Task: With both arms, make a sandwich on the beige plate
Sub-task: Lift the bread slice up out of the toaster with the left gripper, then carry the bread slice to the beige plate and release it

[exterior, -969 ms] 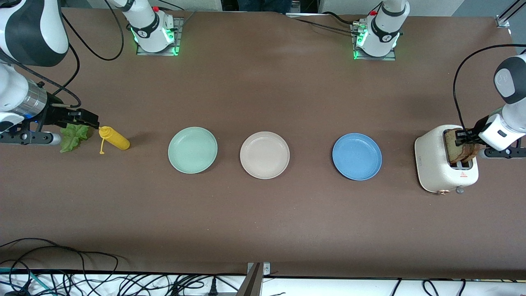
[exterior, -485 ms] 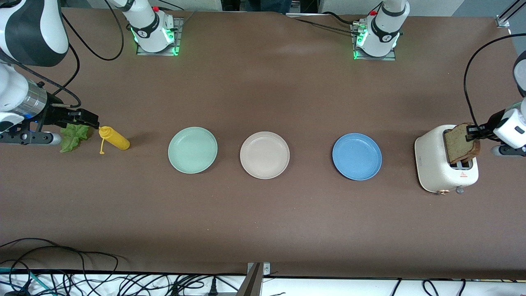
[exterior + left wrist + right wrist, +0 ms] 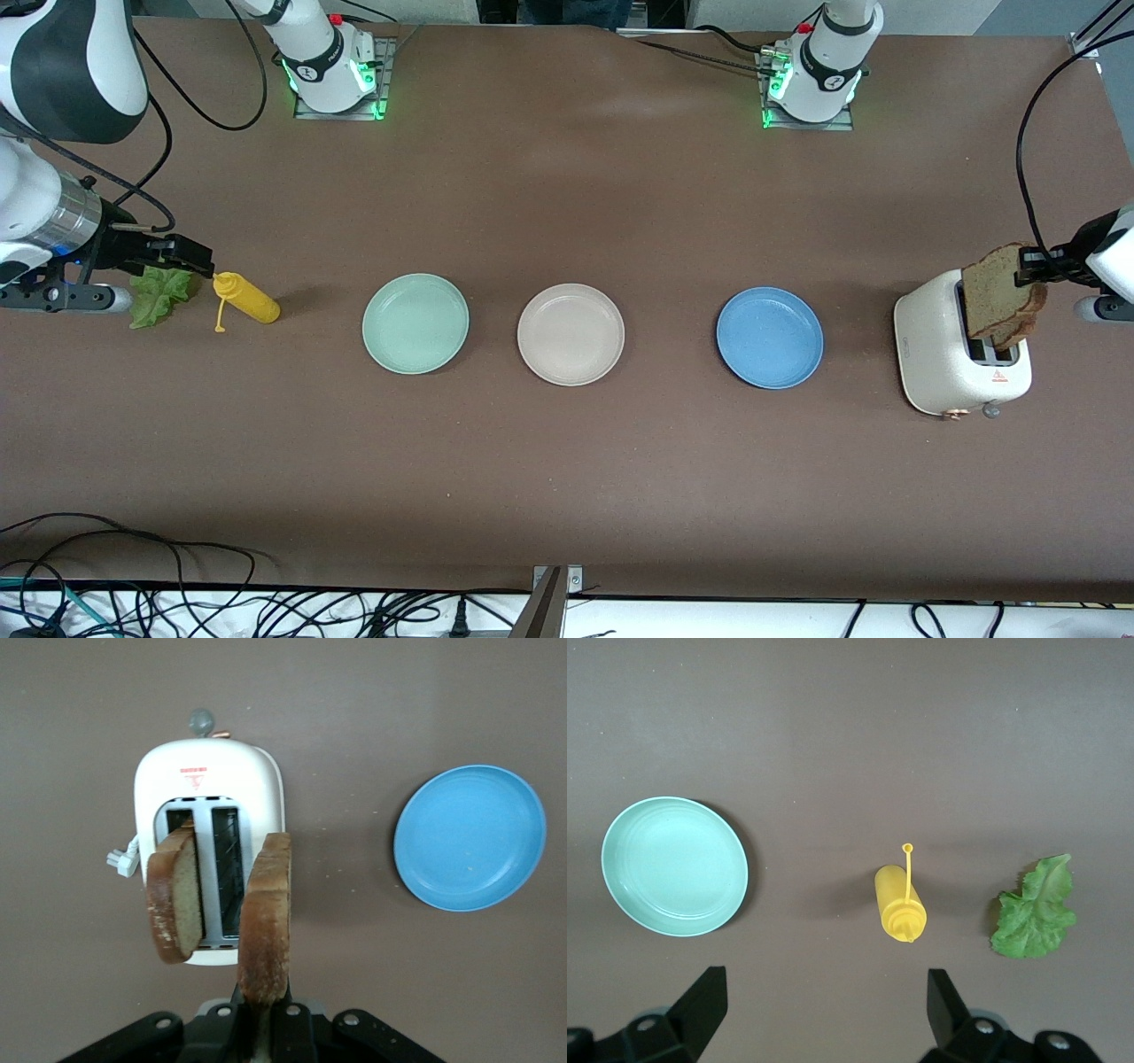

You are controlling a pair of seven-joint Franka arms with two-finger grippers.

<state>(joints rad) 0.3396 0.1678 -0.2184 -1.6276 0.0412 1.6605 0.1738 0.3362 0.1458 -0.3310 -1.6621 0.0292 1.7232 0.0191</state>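
My left gripper (image 3: 1035,266) is shut on a slice of brown bread (image 3: 1003,292) and holds it upright in the air over the white toaster (image 3: 939,363). In the left wrist view the held slice (image 3: 266,912) hangs clear of the toaster (image 3: 208,780), and a second slice (image 3: 175,904) stands in one slot. My left gripper (image 3: 263,1028) pinches the held slice's edge. The beige plate (image 3: 570,334) lies bare at mid table. The green lettuce leaf (image 3: 159,297) lies at the right arm's end. My right gripper (image 3: 199,259) waits above it, open and empty (image 3: 824,1010).
A yellow squeeze bottle (image 3: 248,301) lies beside the lettuce (image 3: 1035,912). A mint green plate (image 3: 415,323) and a blue plate (image 3: 769,337) flank the beige plate. The blue plate (image 3: 469,837) lies beside the toaster. Cables hang along the table's near edge.
My left gripper has lifted the bread slice up out of the toaster slot and drawn it toward the left arm's end. The right arm has not moved.
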